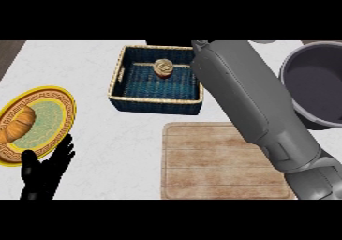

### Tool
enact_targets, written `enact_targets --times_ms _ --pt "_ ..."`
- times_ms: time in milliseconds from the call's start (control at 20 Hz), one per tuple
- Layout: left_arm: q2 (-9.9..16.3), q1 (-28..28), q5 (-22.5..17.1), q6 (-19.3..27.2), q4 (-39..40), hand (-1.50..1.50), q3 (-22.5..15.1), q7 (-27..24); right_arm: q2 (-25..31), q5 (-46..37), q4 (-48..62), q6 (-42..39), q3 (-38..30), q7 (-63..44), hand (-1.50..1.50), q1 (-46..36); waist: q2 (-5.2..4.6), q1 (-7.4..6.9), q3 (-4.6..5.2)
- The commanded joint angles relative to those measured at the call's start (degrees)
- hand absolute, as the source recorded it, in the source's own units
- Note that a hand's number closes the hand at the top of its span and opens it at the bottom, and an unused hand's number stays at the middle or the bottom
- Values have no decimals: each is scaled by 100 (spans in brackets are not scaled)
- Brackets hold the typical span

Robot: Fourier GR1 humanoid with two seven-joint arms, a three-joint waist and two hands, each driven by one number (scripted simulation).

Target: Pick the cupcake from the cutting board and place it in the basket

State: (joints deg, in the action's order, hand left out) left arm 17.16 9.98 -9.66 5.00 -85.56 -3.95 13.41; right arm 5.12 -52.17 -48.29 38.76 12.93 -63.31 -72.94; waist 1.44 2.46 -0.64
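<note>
Head view: cupcake [163, 67] inside basket [156, 103].

A croissant [18, 123] lies on a yellow-rimmed plate [59, 96]; a grey pot [318, 82] stands far right.

The robot's body shows as two parts. The left hand [43, 171] is all black, with a matte surface, slim fingers and a separate thumb; its fingers are long and rounded at the tips, and no markings are seen on it. The right forearm [253, 108] is a big grey shell with smooth, flat faces and soft rounded edges, a little lighter on its upper face and darker on the side. Near the lower edge the shell ends at a thin dark seam, and after it comes a shorter, darker grey segment [318, 180] with several angled panels. No cables or screws can be made out.
</note>
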Motion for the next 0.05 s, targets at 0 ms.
enact_targets --times_ms 0 --pt "-91 75 36 106 262 0 -10 194 356 -54 -934 -180 -142 -695 -150 695 2 184 55"
